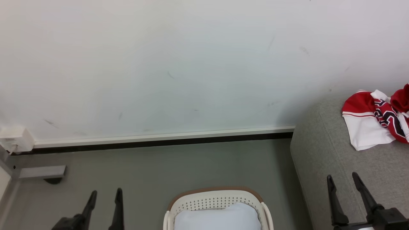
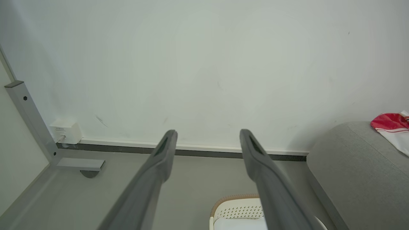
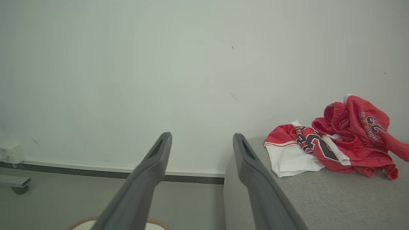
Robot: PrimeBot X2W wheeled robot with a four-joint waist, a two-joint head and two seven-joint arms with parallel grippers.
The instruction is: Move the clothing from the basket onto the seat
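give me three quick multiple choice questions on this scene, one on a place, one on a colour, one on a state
1. The left end effector and the right end effector are:
A both open and empty
B both shut
C left open, right shut

2. The cloth in the basket is:
A red
B pale blue-white
C black

3. The clothing lies:
A in the basket
B in the left end effector
C on the seat

Answers:
1. A, since each shows a wide gap with nothing in it.
2. B, since a plain pale fold lies inside the perforated wall.
3. C, since the red and white pile rests on the seat's grey top, apart from both end effectors.
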